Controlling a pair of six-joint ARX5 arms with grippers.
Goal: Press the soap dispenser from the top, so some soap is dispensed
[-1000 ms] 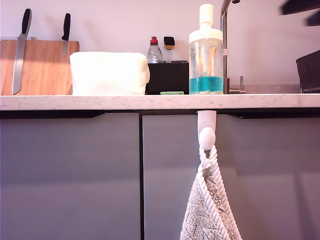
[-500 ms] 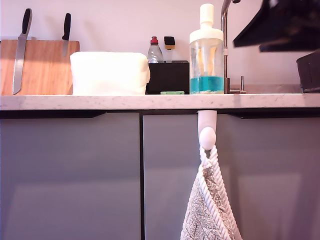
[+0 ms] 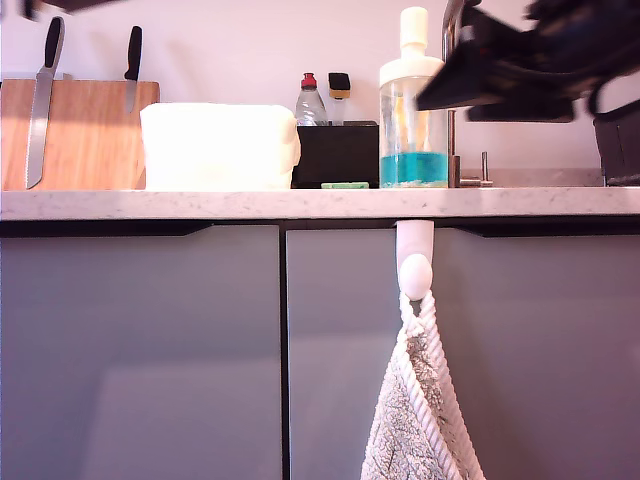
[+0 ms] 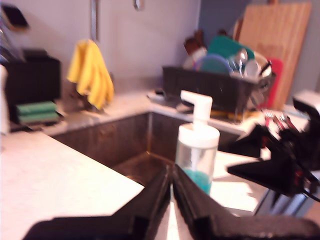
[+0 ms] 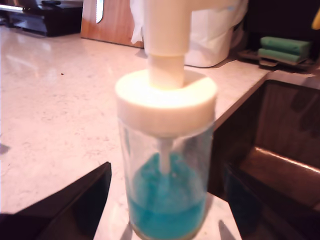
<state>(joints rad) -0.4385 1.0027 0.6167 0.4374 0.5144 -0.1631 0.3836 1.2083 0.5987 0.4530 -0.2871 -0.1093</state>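
Countertop [image 3: 200,204] is spanning the exterior view's middle, with the soap dispenser [image 3: 412,100] standing right of centre, soap [image 3: 412,170] (teal) pooling low inside. My second gripper [image 5: 165,200] is straddling the bottle, jaws spread wide, gripping nothing. My first gripper [image 4: 172,192] is sitting nearly closed and empty, well apart.
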